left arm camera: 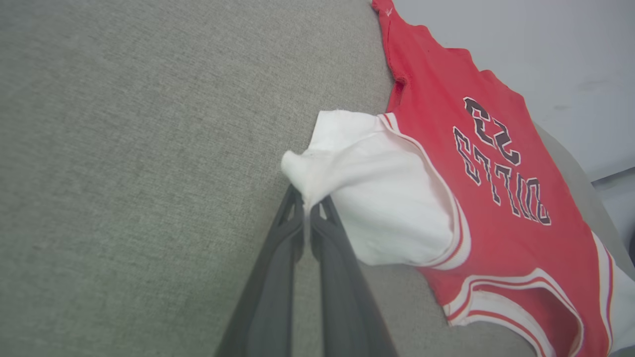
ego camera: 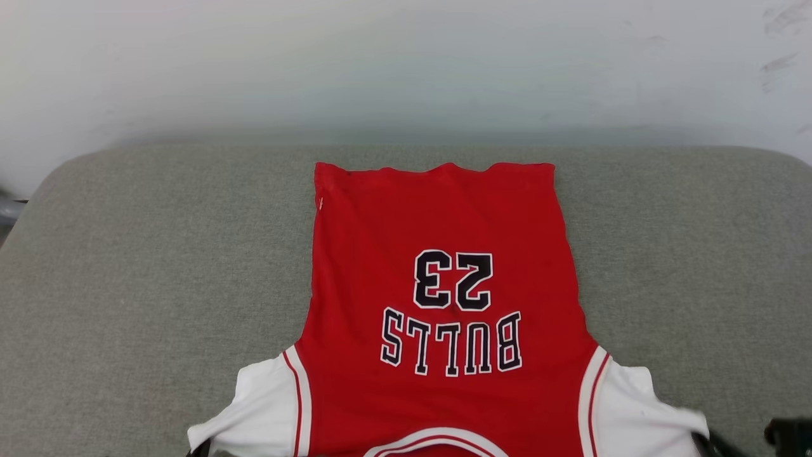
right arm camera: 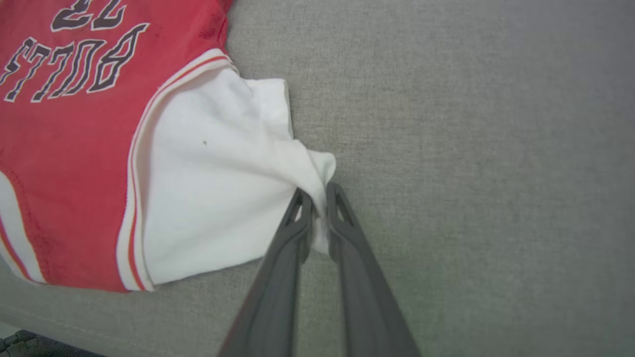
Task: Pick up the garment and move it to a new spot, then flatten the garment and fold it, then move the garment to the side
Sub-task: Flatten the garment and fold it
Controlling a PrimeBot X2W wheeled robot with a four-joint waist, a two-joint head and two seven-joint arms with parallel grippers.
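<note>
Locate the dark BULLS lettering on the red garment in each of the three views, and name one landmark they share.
Head view: BULLS lettering lower centre, upside down.
Left wrist view: the lettering right of centre, slanting.
Right wrist view: the lettering upper left.
Shared landmark: the number 23 beside it, cropped in the right wrist view.

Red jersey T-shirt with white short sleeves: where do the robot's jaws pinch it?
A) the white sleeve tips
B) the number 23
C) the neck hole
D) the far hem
A: the left gripper and right gripper each clamp a white sleeve tip of the red jersey T-shirt.
</note>
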